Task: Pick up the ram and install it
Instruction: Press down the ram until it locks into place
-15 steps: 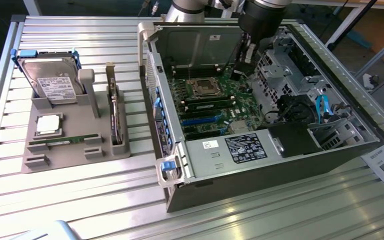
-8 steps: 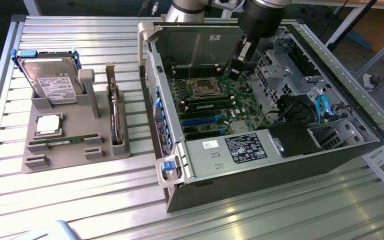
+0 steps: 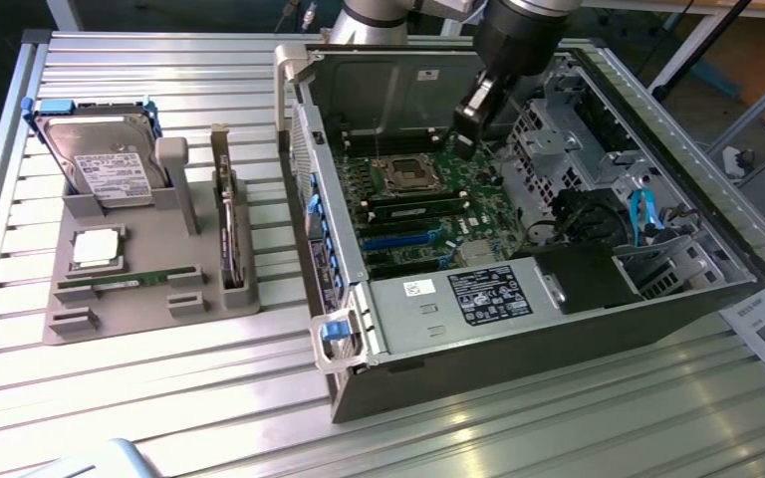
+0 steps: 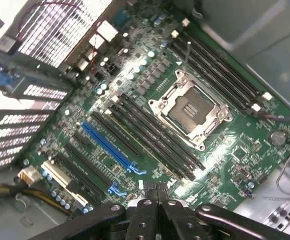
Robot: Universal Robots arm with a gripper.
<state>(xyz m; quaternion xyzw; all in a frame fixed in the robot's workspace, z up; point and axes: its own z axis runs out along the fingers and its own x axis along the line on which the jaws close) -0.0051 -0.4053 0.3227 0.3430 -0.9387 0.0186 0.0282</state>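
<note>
Standing open on the slatted bench [image 3: 156, 398], the computer case [image 3: 648, 319] fills its right half in the exterior view. Inside it, the motherboard [image 4: 149, 120] lies under the gripper [image 4: 157, 192], whose fingers are pressed together with nothing between them. The grey holder [image 3: 136, 269] near the bench's left edge carries the ram [image 3: 124, 282] along its front.
</note>
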